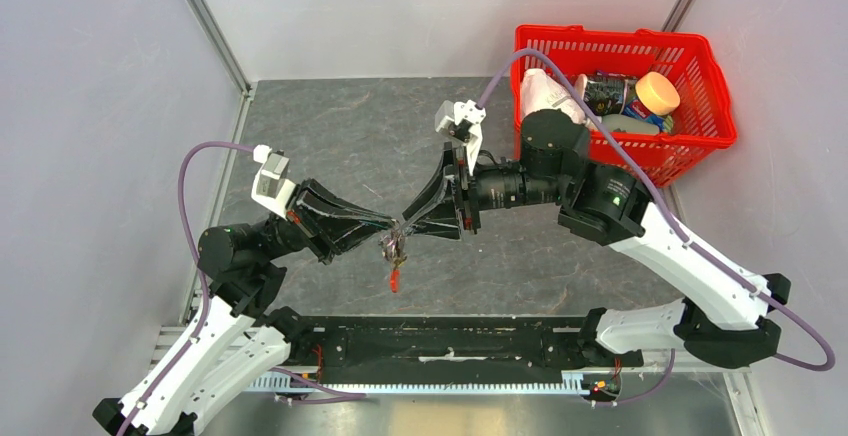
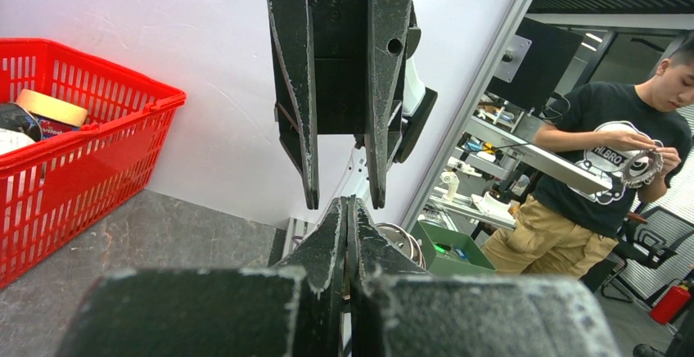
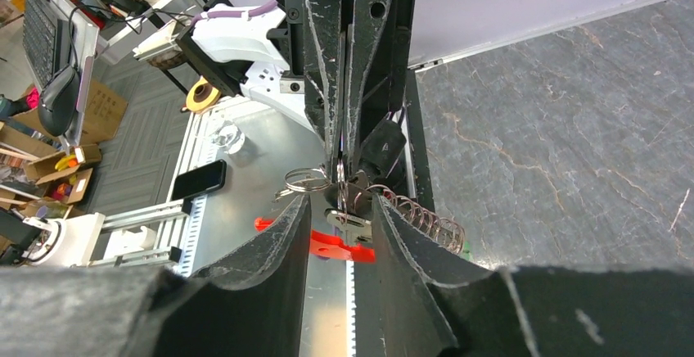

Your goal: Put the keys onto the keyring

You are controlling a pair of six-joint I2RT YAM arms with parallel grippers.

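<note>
My left gripper [image 1: 388,231] and right gripper [image 1: 404,228] meet tip to tip above the middle of the table. A small metal cluster, the keyring [image 1: 393,246], hangs between them, and a red piece [image 1: 395,279] dangles below it. The left wrist view has my left gripper [image 2: 352,210] shut, jaws pressed together. In the right wrist view its tips pinch the keyring [image 3: 340,178]. My right gripper [image 3: 340,203] is open, its fingers on either side of a dark silver key [image 3: 350,223] that hangs from the ring. Behind the key hang the red piece [image 3: 331,246] and a wire coil [image 3: 421,219].
A red basket [image 1: 700,136] holding bottles and a tub stands at the back right, beside the right arm's elbow. A black rail [image 1: 440,351] runs along the near edge between the arm bases. Grey walls close in the left, back and right sides.
</note>
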